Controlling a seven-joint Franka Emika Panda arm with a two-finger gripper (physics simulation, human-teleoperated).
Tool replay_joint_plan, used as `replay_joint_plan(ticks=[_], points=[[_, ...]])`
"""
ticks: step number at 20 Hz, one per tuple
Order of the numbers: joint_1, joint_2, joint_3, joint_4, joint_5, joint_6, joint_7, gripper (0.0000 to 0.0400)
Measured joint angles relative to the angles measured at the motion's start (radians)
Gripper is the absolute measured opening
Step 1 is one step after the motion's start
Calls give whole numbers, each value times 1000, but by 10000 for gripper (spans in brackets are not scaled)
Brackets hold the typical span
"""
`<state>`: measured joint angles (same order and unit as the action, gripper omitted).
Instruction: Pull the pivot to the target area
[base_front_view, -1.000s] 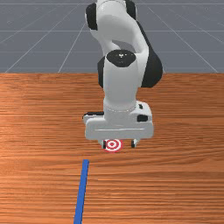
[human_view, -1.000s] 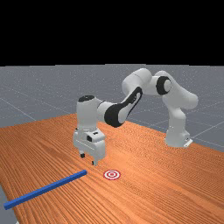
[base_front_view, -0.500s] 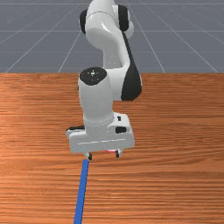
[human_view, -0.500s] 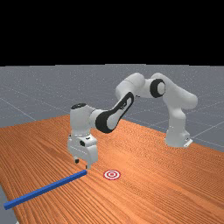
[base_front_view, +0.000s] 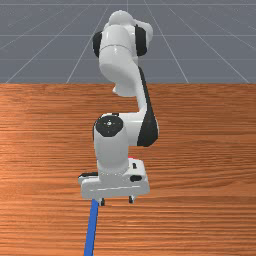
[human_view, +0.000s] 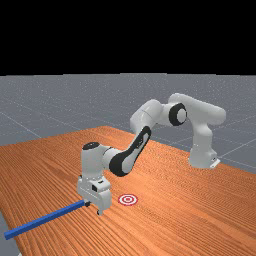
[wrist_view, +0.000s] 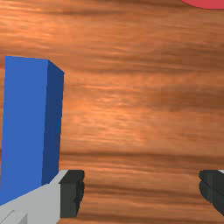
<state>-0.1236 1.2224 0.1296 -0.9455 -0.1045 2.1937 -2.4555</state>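
In the front view the gripper (base_front_view: 117, 201) is low and open, just right of the blue bar (base_front_view: 91, 230); the hand covers the bar's upper end. The far view has the gripper (human_view: 93, 208) at the end of the blue bar (human_view: 45, 220), its fingers apart. In the wrist view the open gripper (wrist_view: 141, 190) has bare wood between its fingertips, and the blue bar (wrist_view: 24, 127) lies outside them, beside one finger. Whether that finger touches it, I cannot tell. The red-and-white target (human_view: 128, 200) lies flat near the hand; its red edge (wrist_view: 210, 3) shows in the wrist view.
The wooden table (base_front_view: 200, 150) extends around the hand on both sides in the front view. The bar's far end reaches toward the table's left edge in the far view. The arm's base (human_view: 202, 157) stands at the far view's right.
My hand has moved down and toward the front view's near side, after an earlier shift to that view's left. It now stands beside the bar. Bar and target have not visibly moved.
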Motion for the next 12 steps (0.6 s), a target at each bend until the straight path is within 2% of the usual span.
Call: replay_joint_plan(ticks=[1, 2, 3, 4, 6, 7, 8, 9, 11, 12], points=[[-6, -11, 9, -11, 7, -4, -7, 393], [15, 16, -15, 71, -11, -93, 11, 393], [13, -6, -14, 50, -10, -96, 12, 396], [-16, -67, 20, -46, 19, -44, -14, 398], [-16, -117, 18, -68, 17, -65, -9, 399], [6, -74, -4, 51, -1, -175, 7, 399], [-3, -137, -1, -68, -2, -74, 10, 400], [2, -132, -29, -52, -30, -83, 13, 400], [-19, -121, -38, -31, -36, -90, -15, 400], [-50, -106, -17, -4, 5, -106, -10, 400]])
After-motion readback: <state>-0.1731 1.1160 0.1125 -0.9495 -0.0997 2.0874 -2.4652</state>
